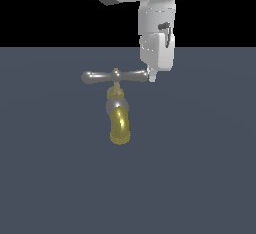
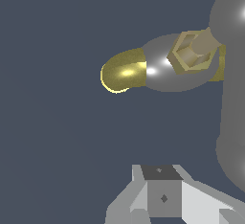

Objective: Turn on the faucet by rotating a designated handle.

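The faucet (image 1: 119,113) stands on the floor with its curved brass-yellow spout (image 1: 119,126) toward the camera and a grey collar (image 1: 116,104) above it. The handle (image 1: 100,76) is a silver crossbar with bulbous ends and a small silver centre knob (image 1: 115,72). My gripper (image 1: 152,76) comes down from above, its fingertips right at the handle's end on the exterior view's right; the fingers look closed together with nothing between them. In the wrist view the spout (image 2: 123,72), the collar (image 2: 158,70), a brass hex nut (image 2: 191,53) and the blurred handle (image 2: 232,103) show beyond the gripper (image 2: 162,189).
A flat dark grey-blue floor (image 1: 200,178) lies under and around the faucet. Black background fills the top of the exterior view. The white arm (image 1: 157,28) hangs down above the handle's end on the exterior view's right.
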`<action>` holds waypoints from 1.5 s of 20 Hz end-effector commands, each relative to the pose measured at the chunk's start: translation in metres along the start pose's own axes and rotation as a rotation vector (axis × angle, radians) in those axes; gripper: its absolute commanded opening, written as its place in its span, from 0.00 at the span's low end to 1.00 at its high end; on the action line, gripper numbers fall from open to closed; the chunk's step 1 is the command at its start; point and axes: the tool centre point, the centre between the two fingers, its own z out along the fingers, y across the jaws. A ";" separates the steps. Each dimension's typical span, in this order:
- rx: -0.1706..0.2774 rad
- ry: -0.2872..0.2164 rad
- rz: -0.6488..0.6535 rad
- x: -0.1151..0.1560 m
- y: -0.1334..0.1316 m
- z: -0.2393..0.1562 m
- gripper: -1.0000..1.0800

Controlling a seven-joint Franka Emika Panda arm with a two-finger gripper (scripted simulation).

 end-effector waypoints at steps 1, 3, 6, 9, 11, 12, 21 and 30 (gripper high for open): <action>-0.001 0.000 -0.025 0.002 0.004 0.004 0.00; -0.001 0.000 -0.038 0.003 0.006 0.006 0.00; -0.001 0.000 -0.048 0.004 0.008 0.007 0.00; -0.001 0.001 -0.048 0.004 0.008 0.007 0.00; -0.001 0.000 -0.048 0.004 0.007 0.007 0.00; -0.001 0.000 -0.048 0.004 0.010 0.007 0.00; -0.001 0.000 -0.048 0.002 0.037 0.007 0.00; -0.001 0.000 -0.050 0.000 0.063 0.007 0.00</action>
